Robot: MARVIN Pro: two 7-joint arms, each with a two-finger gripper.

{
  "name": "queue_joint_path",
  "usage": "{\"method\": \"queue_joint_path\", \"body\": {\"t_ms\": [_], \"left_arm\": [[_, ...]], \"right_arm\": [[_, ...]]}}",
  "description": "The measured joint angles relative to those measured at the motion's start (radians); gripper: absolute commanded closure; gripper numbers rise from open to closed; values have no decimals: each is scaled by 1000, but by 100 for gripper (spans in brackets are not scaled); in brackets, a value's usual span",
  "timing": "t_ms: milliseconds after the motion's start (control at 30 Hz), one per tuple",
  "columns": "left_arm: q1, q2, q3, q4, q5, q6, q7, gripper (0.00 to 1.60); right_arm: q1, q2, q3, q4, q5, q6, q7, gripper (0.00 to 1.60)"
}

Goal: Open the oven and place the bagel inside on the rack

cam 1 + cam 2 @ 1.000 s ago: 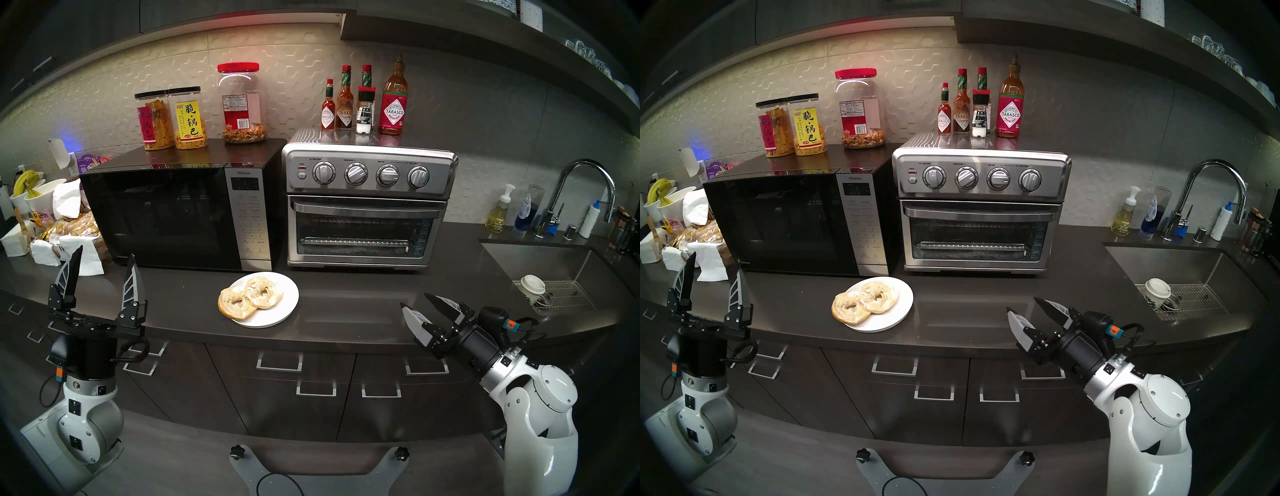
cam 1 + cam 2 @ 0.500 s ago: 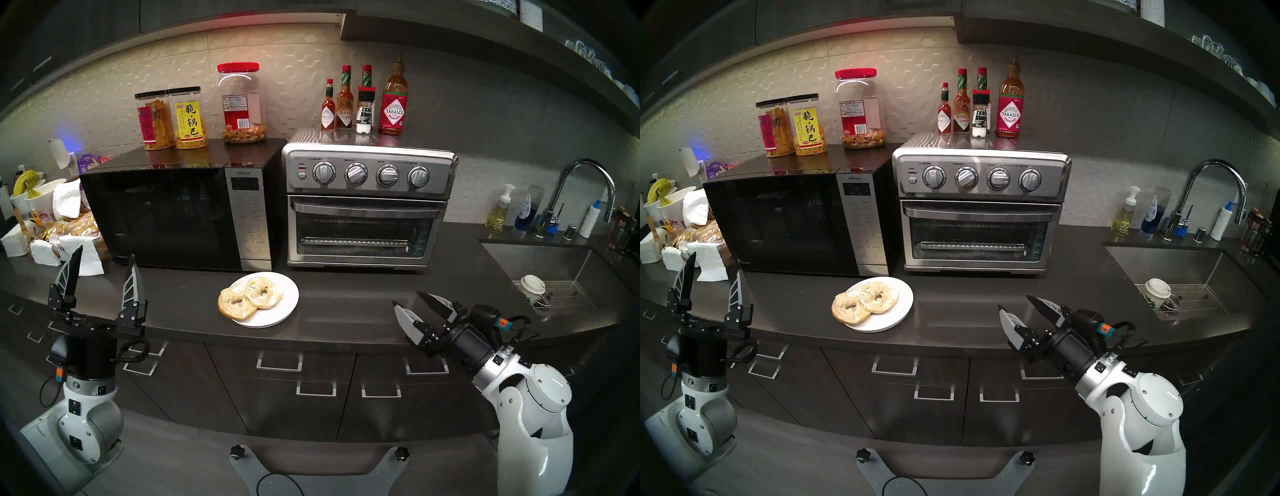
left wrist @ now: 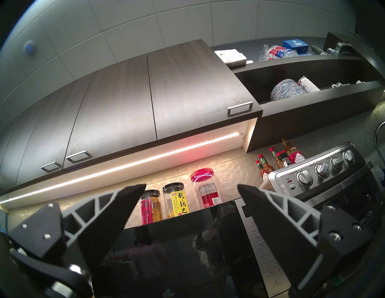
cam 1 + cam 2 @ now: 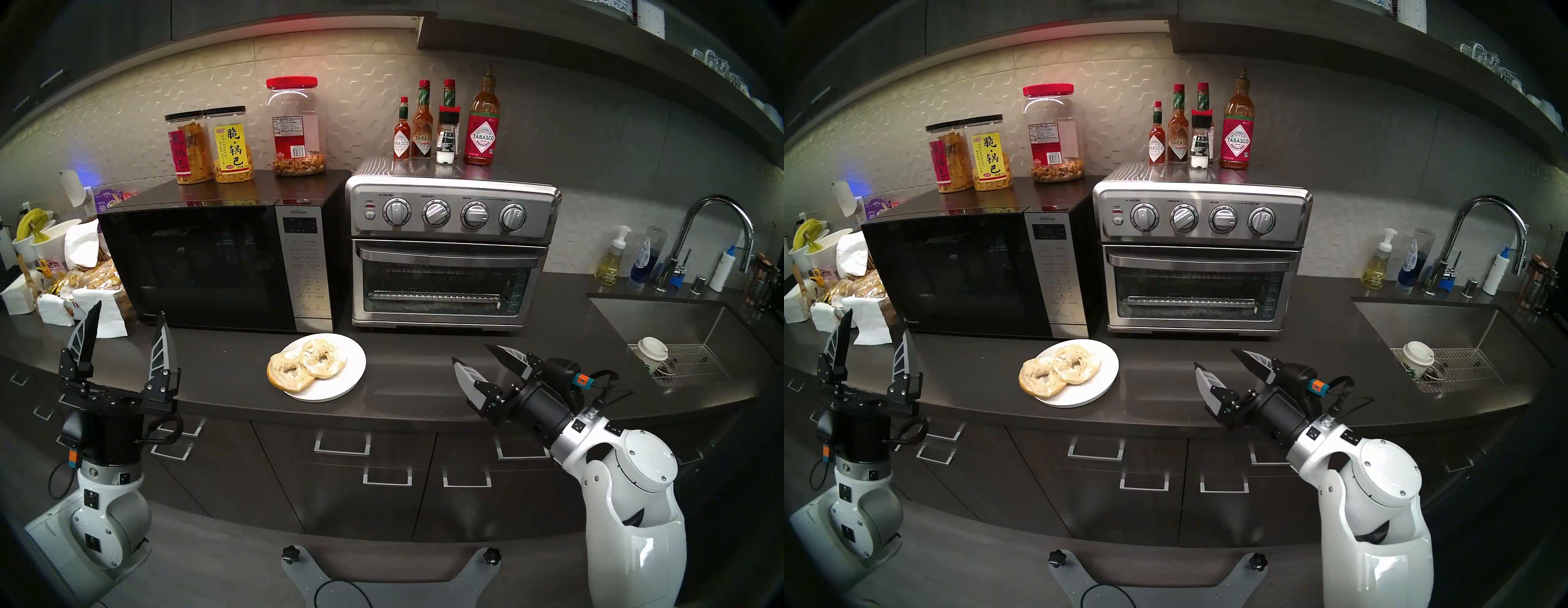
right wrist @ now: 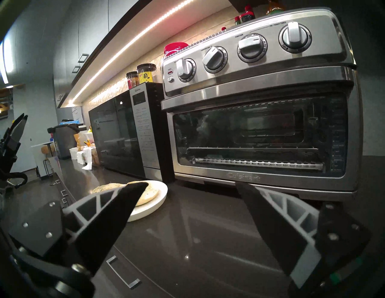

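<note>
The steel oven [image 4: 449, 254] [image 4: 1202, 259] [image 5: 260, 108] stands on the counter right of the microwave, door closed, bar handle [image 4: 449, 254] across the door's top. Its wire rack [image 4: 435, 297] [image 5: 258, 163] shows through the glass. The bagel [image 4: 305, 365] [image 4: 1057, 370] lies as two overlapping halves on a white plate [image 4: 350, 375] in front of both appliances. My right gripper [image 4: 471, 352] [image 4: 1214, 357] [image 5: 191, 185] hovers open over the counter's front, right of the plate and below the oven door. At the far left, my left gripper [image 4: 129, 312] [image 3: 191, 187] points up, open and empty.
A black microwave [image 4: 212, 267] stands left of the oven, snack jars [image 4: 212, 146] on top. Sauce bottles [image 4: 445, 123] stand on the oven. Bread bags and napkins [image 4: 85, 288] crowd the left counter. A sink [image 4: 679, 327] with a paper cup [image 4: 653, 352] and faucet lies at the right.
My right arm has swung left and slightly forward over the counter, bringing the open gripper closer to the plate and oven. The left arm, bagel and oven door have not moved.
</note>
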Motion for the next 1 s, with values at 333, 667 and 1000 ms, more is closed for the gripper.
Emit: {"method": "queue_joint_path", "body": {"t_ms": [333,667,1000], "left_arm": [[0,0,0,0,0,0,0,0],[0,0,0,0,0,0,0,0],[0,0,0,0,0,0,0,0]], "right_arm": [[-2,15,-10,8,-18,-24,29,0],[-1,-1,-91,-19,-74,-24,6,0],[-22,-10,-193,-39,-150,-43,-16,0]]}}
